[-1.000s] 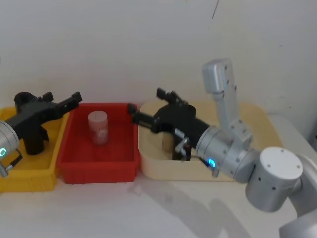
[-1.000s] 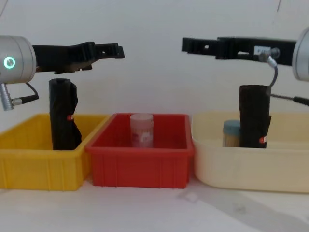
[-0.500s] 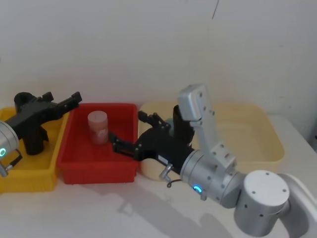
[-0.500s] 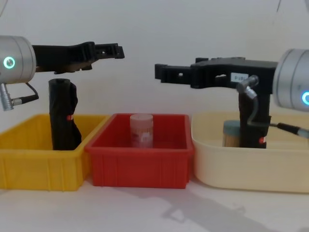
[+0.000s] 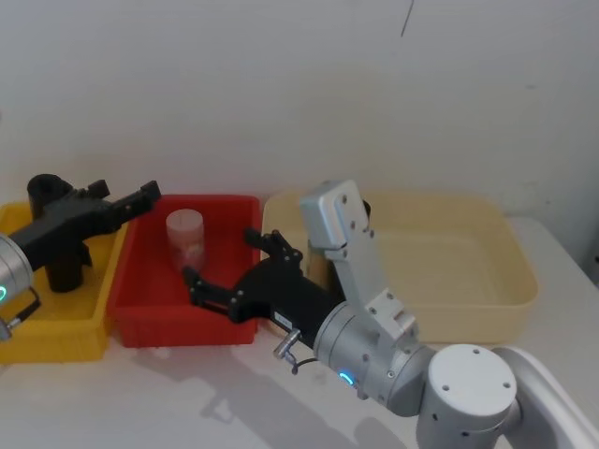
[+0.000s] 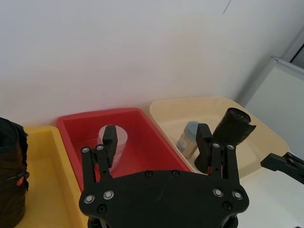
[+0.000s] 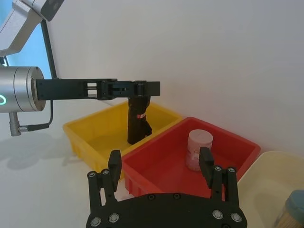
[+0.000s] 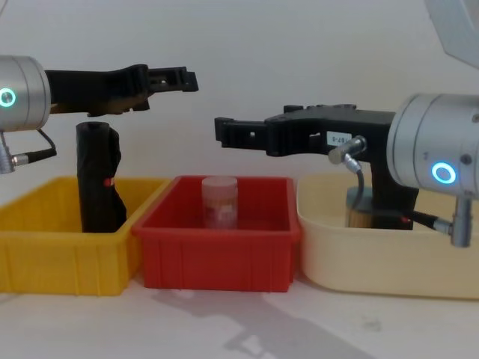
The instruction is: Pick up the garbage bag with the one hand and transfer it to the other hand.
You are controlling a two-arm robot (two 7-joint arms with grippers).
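Note:
A garbage bag (image 8: 99, 179), a tall black roll with a small red mark, stands upright in the yellow bin (image 8: 45, 250). My left gripper (image 8: 183, 77) with the green ring hovers open above and in front of it, apart from it, with nothing between its fingers (image 6: 110, 138). My right gripper (image 8: 224, 133), blue-ringed, reaches open and holding nothing over the red bin (image 5: 150, 313). A second black roll (image 6: 228, 130) stands upright in the cream bin (image 6: 266, 142). In the right wrist view the garbage bag (image 7: 137, 116) shows beneath the left gripper (image 7: 142, 88).
A clear jar (image 5: 184, 238) with pink contents stands in the red bin. A blue-lidded jar (image 6: 189, 137) sits beside the second roll in the cream bin. The three bins stand side by side against a white wall, with bare white table in front of them.
My right gripper swung left from above the cream bin to over the red bin and came lower. The left gripper shifted only slightly. The rolls have not moved.

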